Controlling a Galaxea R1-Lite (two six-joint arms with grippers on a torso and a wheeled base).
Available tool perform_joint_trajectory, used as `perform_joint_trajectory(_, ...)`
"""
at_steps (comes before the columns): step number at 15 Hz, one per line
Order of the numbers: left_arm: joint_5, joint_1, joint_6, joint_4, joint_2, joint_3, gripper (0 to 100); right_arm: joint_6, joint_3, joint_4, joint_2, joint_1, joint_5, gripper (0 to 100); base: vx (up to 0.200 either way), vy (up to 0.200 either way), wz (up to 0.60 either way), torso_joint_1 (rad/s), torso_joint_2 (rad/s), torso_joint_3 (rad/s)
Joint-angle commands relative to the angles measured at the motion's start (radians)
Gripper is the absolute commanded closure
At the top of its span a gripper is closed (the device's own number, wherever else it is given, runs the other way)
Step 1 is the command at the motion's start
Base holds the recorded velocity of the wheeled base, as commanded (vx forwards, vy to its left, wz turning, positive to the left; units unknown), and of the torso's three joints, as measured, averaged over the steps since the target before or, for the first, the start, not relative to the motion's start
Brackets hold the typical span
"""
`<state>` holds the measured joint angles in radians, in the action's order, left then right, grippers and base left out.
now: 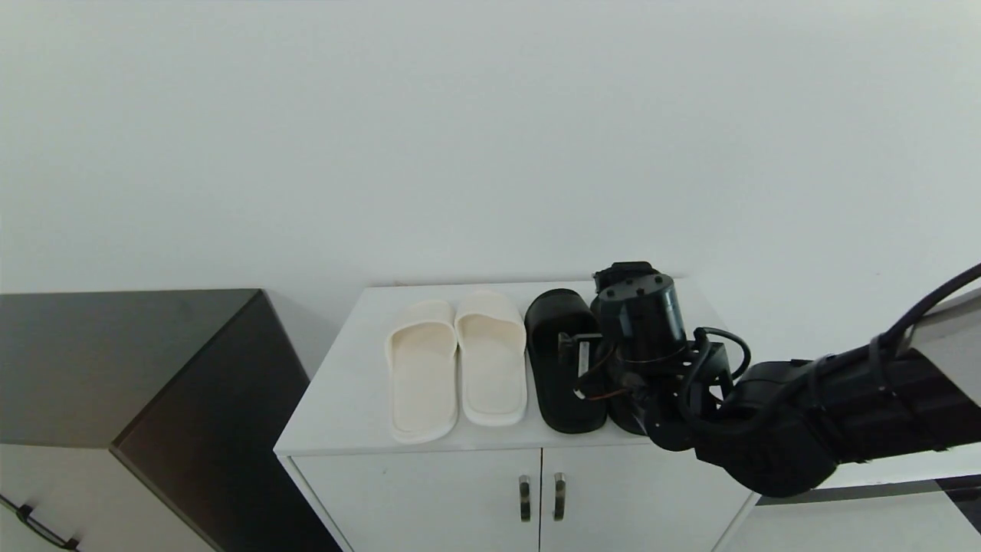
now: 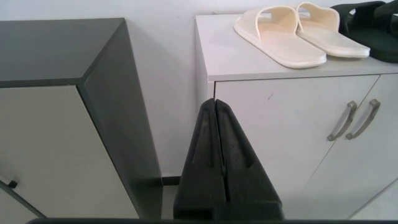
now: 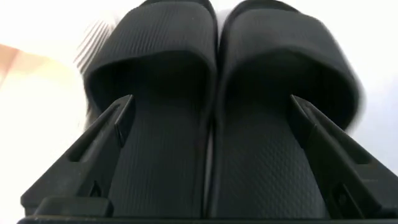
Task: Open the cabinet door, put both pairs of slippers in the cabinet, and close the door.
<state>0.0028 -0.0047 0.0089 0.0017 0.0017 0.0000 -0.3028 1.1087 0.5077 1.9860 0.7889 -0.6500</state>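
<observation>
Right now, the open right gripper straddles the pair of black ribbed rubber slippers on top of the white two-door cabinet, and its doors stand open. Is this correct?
No. The doors of the white cabinet are shut, as the head view shows. The rest is right: the open right gripper straddles the black slippers on top.

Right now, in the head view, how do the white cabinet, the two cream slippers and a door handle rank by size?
1. Cabinet.
2. Left cream slipper and right cream slipper: they look alike, so unranked.
3. Handle.
</observation>
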Motion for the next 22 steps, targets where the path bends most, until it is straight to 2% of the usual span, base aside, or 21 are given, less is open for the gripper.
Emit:
perform_joint_trajectory(1, 0.0, 0.0, 0.0, 0.0, 0.0, 0.0, 100, 0.017, 0.053, 0.002, 0.073, -0.034, 0.0, 0, 0.0, 0.0, 0.0, 0.0, 0.0, 0.0)
perform_joint_trajectory(6, 0.0, 0.0, -0.001, 0.0, 0.0, 0.0, 100, 0.102, 0.076, 0.176, 0.157, -0.097, 0.01, 0, 0.0, 0.0, 0.0, 0.0, 0.0, 0.0)
perform_joint_trajectory(13, 0.0, 0.0, -0.001, 0.0, 0.0, 0.0, 100, 0.102, 0.128, 0.178, 0.194, -0.109, 0.026, 0, 0.0, 0.0, 0.0, 0.0, 0.0, 0.0)
perform_joint_trajectory(14, 0.0, 0.0, -0.001, 0.0, 0.0, 0.0, 100, 0.102, 0.132, 0.178, 0.197, -0.111, 0.026, 100, 0.0, 0.0, 0.0, 0.0, 0.0, 0.0)
perform_joint_trajectory(19, 0.0, 0.0, -0.001, 0.0, 0.0, 0.0, 100, 0.119, 0.109, 0.21, 0.177, -0.108, 0.016, 100, 0.0, 0.0, 0.0, 0.0, 0.0, 0.0)
perform_joint_trajectory(22, 0.0, 0.0, -0.014, -0.002, 0.0, 0.0, 100, 0.162, 0.068, 0.212, 0.097, -0.105, 0.013, 100, 0.0, 0.0, 0.0, 0.0, 0.0, 0.0)
